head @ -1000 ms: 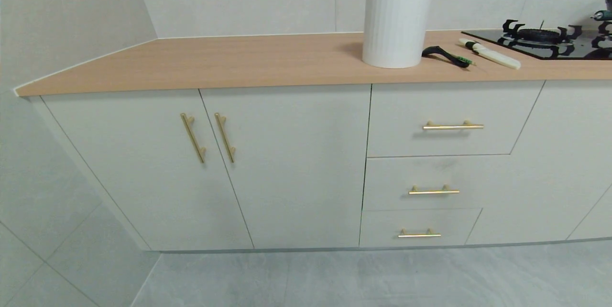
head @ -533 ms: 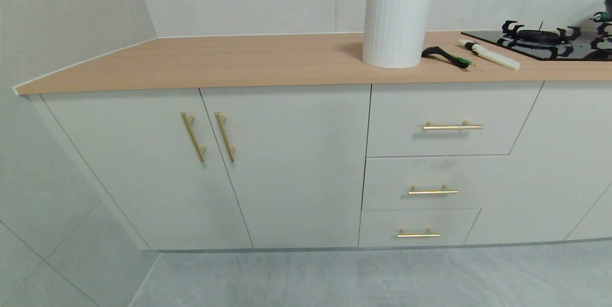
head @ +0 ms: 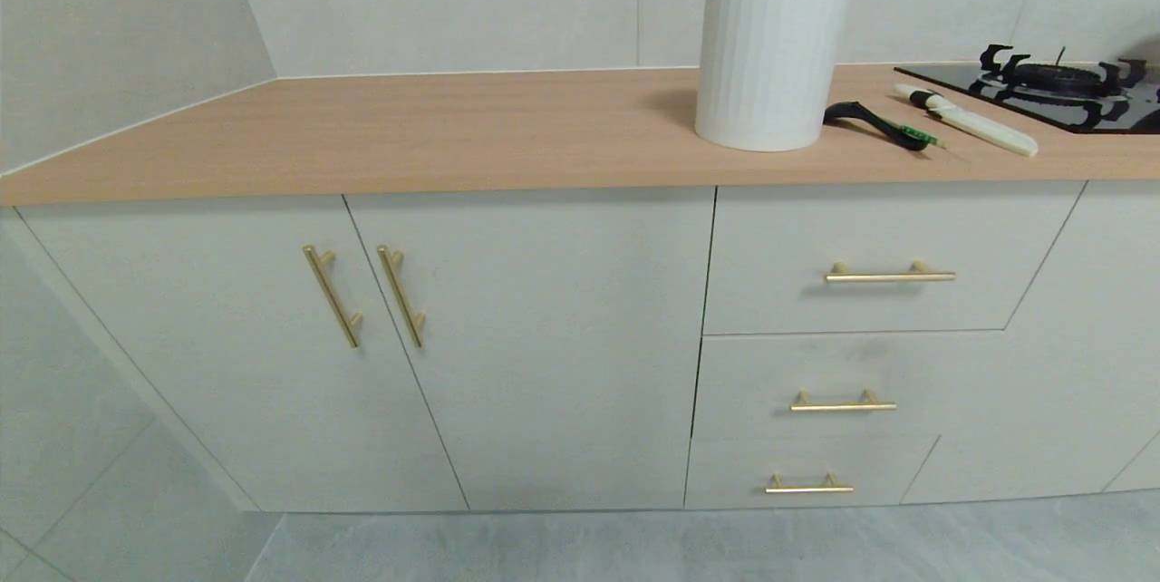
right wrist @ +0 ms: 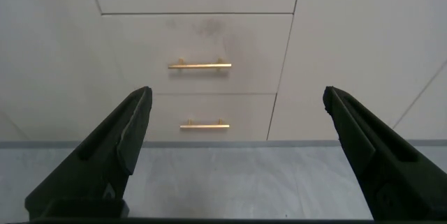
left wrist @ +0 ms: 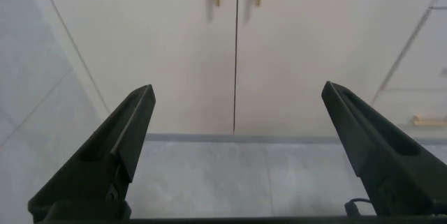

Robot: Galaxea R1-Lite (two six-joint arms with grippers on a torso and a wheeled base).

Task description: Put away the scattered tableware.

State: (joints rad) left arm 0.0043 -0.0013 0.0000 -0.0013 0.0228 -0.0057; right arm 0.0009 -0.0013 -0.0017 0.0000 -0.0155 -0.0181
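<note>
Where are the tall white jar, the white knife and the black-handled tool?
tall white jar [head: 770,43]: head view, middle of its ribbed side.
white knife [head: 983,126]: head view, on its white blade.
black-handled tool [head: 870,120]: head view, on its curved black handle.

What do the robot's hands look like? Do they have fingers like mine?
Not quite like yours. The left end effector has just two fingers. They are black, long and flat, and they narrow to thin tips like wedges. They look plain and matte, with no markings. The right end effector looks the same, with two dark, pointed fingers.
</note>
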